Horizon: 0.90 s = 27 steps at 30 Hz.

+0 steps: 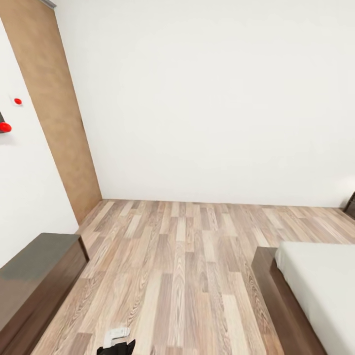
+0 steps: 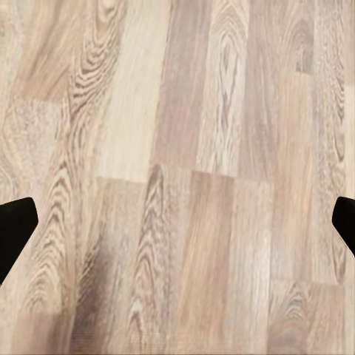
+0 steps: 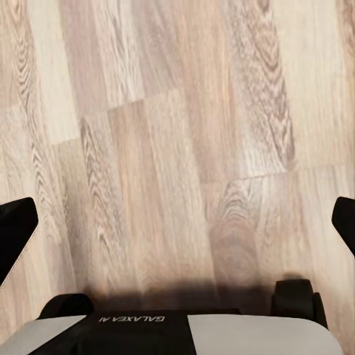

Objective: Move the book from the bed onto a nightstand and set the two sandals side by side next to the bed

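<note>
The robot looks to be in transit across the bedroom's wood-plank floor (image 1: pixel 182 276), with a corner of the bed (image 1: pixel 315 286) at the head view's right edge; neither the book nor the sandals can be seen, so the next move likely calls for turning toward the bed to find them. The head view gives the brown door (image 1: pixel 54 108) and dark low cabinet (image 1: pixel 34 276), while the wrist views look down on planks past the left tool (image 2: pixel 177 229) and right tool (image 3: pixel 177 229), both spread wide and empty, and the right wrist view adds the robot's base (image 3: pixel 185 329).
</note>
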### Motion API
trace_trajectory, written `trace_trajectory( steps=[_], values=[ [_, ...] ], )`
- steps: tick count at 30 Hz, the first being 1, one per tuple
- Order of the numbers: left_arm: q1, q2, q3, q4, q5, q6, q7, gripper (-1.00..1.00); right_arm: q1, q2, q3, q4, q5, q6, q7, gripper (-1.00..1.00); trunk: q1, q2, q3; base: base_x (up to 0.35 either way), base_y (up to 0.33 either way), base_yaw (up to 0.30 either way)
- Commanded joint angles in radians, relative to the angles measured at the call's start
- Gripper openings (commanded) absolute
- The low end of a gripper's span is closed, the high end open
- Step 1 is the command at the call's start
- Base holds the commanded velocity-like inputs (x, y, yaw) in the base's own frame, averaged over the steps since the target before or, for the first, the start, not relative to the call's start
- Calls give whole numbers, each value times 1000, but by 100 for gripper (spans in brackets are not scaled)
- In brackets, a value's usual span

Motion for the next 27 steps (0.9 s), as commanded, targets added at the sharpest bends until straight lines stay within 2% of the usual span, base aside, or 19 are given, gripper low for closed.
trace_trajectory(
  steps=[1, 16, 27],
  values=[
    [-1, -1, 6, 2, 6, -1, -7, 100, -2, 0, -1, 4, -9, -1, 5, 100, 1, -1, -1, 331, 0, -10],
    [-1, -4, 6, 6, 6, -1, -7, 100, -2, 0, -1, 4, -8, -1, 5, 100, 1, -1, -1, 331, 0, -65],
    [-1, -4, 6, 6, 5, -1, -7, 100, -2, 0, -1, 4, -7, -1, 5, 100, 1, -1, -1, 331, 0, -6]
  ],
)
